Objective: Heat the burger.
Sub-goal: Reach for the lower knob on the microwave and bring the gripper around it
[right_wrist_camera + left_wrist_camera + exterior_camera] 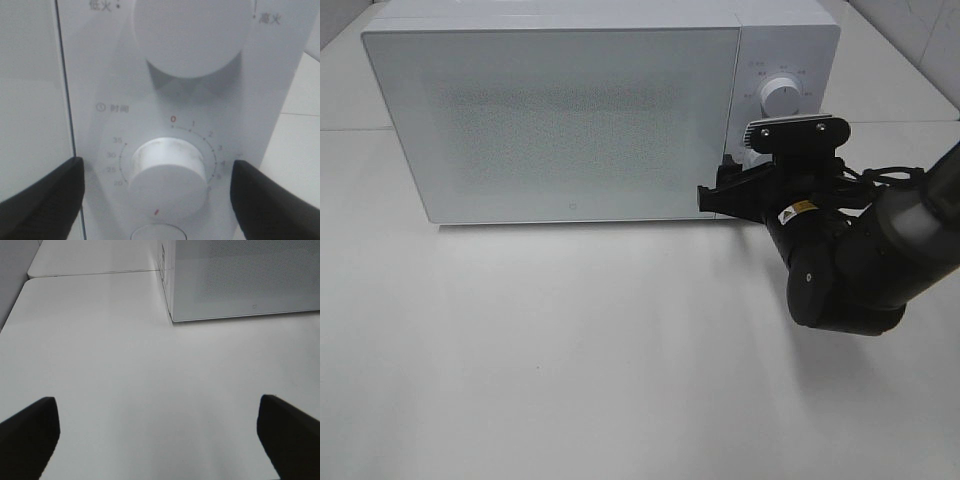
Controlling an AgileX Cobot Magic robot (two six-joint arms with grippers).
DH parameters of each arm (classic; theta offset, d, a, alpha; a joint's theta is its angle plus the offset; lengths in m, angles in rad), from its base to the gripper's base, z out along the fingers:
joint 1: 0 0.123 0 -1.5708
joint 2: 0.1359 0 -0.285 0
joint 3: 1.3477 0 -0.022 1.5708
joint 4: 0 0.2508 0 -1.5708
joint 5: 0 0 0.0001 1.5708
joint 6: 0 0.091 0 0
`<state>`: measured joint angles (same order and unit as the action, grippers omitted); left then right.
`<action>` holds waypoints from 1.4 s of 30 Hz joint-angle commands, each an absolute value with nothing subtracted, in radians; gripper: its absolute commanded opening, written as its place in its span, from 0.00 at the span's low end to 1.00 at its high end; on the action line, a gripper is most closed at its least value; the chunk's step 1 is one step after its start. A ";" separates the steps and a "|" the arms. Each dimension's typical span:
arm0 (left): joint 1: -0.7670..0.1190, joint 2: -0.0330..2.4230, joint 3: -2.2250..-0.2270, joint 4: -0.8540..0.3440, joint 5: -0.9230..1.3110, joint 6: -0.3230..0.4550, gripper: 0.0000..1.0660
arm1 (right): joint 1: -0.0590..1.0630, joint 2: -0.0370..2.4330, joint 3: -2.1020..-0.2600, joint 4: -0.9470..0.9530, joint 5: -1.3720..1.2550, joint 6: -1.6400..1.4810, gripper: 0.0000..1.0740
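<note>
The right jaws stand spread and hold nothing, one finger (45, 195) on each side of the timer knob (167, 175), with a gap showing between each finger and the knob. The knob lies straight ahead of them, centred in the opening, its axis pointing out of the panel toward the wrist, so the next move looks like a short advance, a squeeze and a twist. I cannot read the dial's setting. Just above sits the power knob (192, 35), outside the jaws. The right arm (840, 270) reaches in from the side to the microwave (570, 40), whose door (560, 120) is shut. The burger shows in no view; I judge it is inside, behind that door. The left jaws are also released, over the bench (150, 400) near the microwave's far corner, well apart from the knobs, so the right arm is the nearer.
</note>
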<state>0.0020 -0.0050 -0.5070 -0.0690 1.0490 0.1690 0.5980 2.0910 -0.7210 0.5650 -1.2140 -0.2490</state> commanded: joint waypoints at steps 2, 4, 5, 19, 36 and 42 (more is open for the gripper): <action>0.003 -0.025 -0.506 -0.071 1.048 0.164 0.98 | 0.594 2.091 -0.749 0.556 -1.248 -0.254 0.71; 0.003 -0.025 -0.506 -0.071 1.048 0.164 0.98 | 0.594 2.094 -0.755 0.556 -1.253 -0.258 0.71; 0.003 -0.025 -0.506 -0.071 1.048 0.164 0.98 | 0.594 2.094 -0.755 0.556 -1.253 -0.258 0.71; 0.003 -0.025 -0.506 -0.071 1.048 0.164 0.98 | 0.594 2.094 -0.755 0.556 -1.255 -0.258 0.49; 0.003 -0.025 -0.506 -0.071 1.048 0.164 0.98 | 0.594 2.094 -0.755 0.556 -1.255 -0.090 0.12; 0.003 -0.025 -0.506 -0.071 1.048 0.164 0.98 | 0.594 2.091 -0.755 0.552 -1.240 0.531 0.14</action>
<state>0.0020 -0.0050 -0.5070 -0.0690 1.0490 0.1690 0.5990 2.0940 -0.7290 0.5920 -1.2120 0.3300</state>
